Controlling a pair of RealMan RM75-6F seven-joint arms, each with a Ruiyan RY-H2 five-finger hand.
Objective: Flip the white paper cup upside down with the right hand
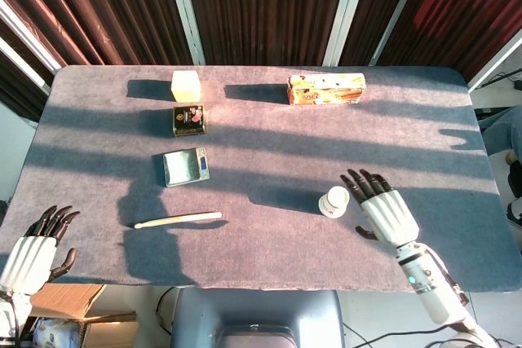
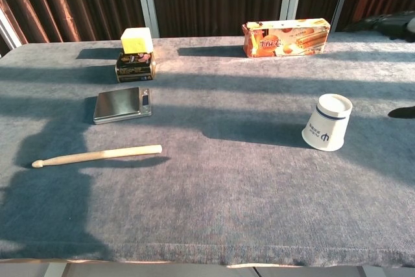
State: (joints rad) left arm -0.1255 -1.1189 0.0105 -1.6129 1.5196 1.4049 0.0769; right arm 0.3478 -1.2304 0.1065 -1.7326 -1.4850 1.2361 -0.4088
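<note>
The white paper cup stands upside down on the grey cloth, wide rim down, with a blue band and logo on its side. My right hand hovers just right of it in the head view, fingers spread and holding nothing, apart from the cup. In the chest view only dark fingertips show at the right edge. My left hand hangs off the table's near-left corner, fingers apart and empty.
A wooden stick lies at the near left, a small scale behind it. A dark tin and yellow block sit at the far left. A biscuit box lies at the far centre.
</note>
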